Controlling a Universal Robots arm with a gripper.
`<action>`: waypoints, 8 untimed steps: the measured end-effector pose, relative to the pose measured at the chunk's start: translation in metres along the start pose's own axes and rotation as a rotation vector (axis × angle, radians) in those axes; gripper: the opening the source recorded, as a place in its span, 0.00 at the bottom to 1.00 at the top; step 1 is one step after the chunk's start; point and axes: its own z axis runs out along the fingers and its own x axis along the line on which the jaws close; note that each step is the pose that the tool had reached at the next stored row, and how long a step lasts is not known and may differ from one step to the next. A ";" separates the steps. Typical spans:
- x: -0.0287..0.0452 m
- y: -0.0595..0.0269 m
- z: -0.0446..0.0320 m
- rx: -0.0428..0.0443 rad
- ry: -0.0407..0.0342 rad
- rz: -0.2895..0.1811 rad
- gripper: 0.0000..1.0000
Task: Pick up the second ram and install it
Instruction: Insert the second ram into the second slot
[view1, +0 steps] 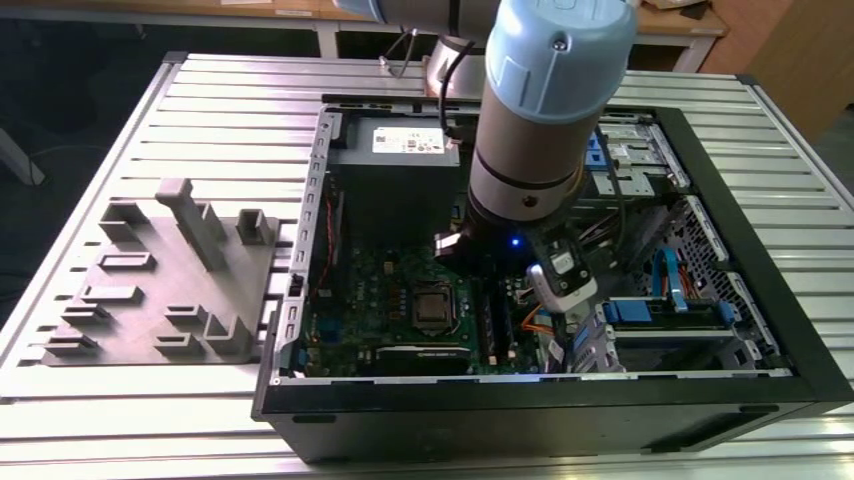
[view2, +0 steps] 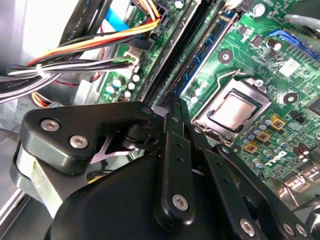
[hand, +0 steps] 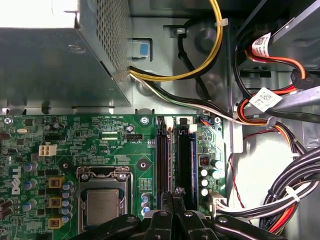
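RAM, the second ram (view2: 204, 46), lies seated in a black slot (hand: 162, 160) of the green motherboard (hand: 75, 137) beside the processor socket (hand: 102, 202). Directly over the slots, the gripper (hand: 173, 196) has its fingertips pressed together, holding nothing.

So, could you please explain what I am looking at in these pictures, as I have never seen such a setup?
This is a single robot arm reaching into an open computer case that lies on a slatted metal table. The exterior view looks on from off the arm; a grey moulded holder sits at the exterior view's left. Both wrist views come from cameras riding on the arm, looking past its black gripper onto the green motherboard. The gripper is shut, just over the long black memory slots. A dark blue memory strip stands in one slot, running up to the gripper; whether they touch I cannot tell.
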 end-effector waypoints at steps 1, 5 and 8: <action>0.0000 0.0000 0.0003 0.0000 -0.0001 0.000 0.08; 0.0001 -0.0001 0.0012 0.0005 -0.0003 0.000 0.08; 0.0002 -0.0002 0.0017 0.0007 -0.0003 0.000 0.08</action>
